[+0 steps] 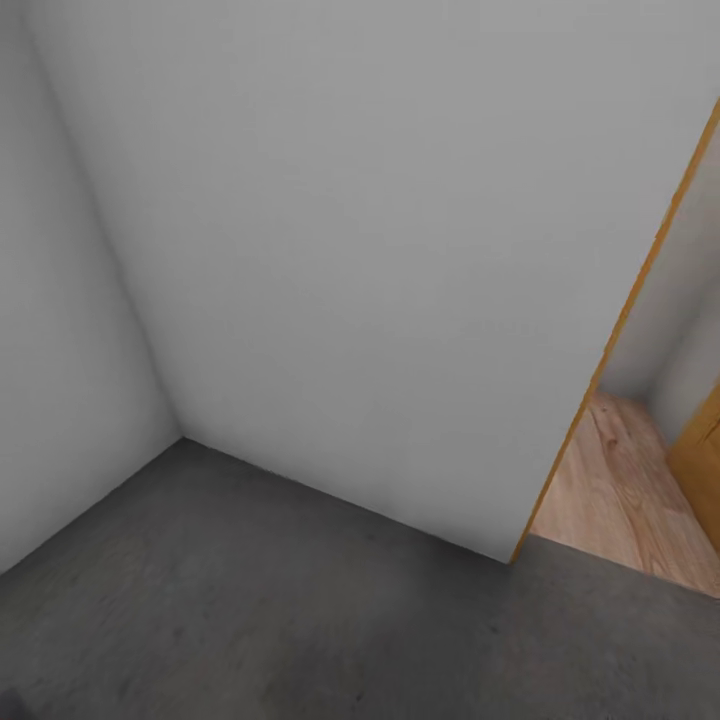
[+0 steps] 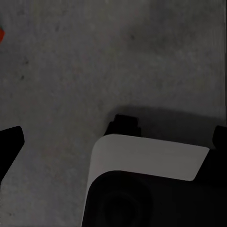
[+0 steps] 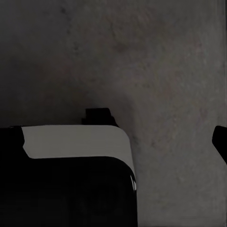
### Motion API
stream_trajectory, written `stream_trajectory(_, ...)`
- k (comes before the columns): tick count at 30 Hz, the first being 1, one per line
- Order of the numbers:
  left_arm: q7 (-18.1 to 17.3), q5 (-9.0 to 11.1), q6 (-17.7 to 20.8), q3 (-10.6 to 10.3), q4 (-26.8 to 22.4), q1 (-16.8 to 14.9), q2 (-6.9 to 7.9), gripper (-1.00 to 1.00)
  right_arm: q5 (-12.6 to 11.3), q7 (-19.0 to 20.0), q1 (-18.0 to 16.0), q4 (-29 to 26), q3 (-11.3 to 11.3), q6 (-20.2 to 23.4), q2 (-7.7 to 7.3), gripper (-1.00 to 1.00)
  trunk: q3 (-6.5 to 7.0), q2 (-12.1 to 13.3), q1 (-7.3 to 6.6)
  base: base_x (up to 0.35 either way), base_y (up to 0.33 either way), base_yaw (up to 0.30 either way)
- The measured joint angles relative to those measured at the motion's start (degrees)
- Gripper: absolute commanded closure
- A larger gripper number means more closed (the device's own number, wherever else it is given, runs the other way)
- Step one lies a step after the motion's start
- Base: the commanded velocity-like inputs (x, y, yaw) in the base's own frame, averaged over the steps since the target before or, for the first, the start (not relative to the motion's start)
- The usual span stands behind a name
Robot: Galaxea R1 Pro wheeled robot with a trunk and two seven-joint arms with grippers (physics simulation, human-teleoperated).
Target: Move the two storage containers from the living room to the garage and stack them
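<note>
In the garage, the dark grey concrete floor [image 1: 300, 600] meets pale grey walls [image 1: 350, 250] in a corner ahead of me. A tiny orange-red sliver [image 2: 1, 34] at the edge of the left wrist view lies on the floor; it is too small to tell whether it is a storage container. My left gripper [image 2: 113, 142] hangs over the concrete, its black fingertips [image 2: 9, 142] far apart with nothing between them. My right gripper [image 3: 113, 137] also hangs over the floor, one fingertip [image 3: 220, 142] at the frame edge, empty.
A doorway with a honey-coloured frame [image 1: 620, 330] opens at the right onto light wood-plank flooring [image 1: 620, 500]. My own base, white and black [image 2: 146, 165] [image 3: 75, 142], sits below both grippers.
</note>
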Motion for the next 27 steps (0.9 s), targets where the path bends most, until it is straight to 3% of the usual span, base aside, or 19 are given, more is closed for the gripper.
stream_trajectory(27,0.00,0.00,0.00,0.01,-0.01,0.01,0.00,-1.00,-0.05,-0.07,0.00,0.02,0.00,0.19,0.01,-1.00,1.58,0.00,0.00,0.000,0.000,-0.067)
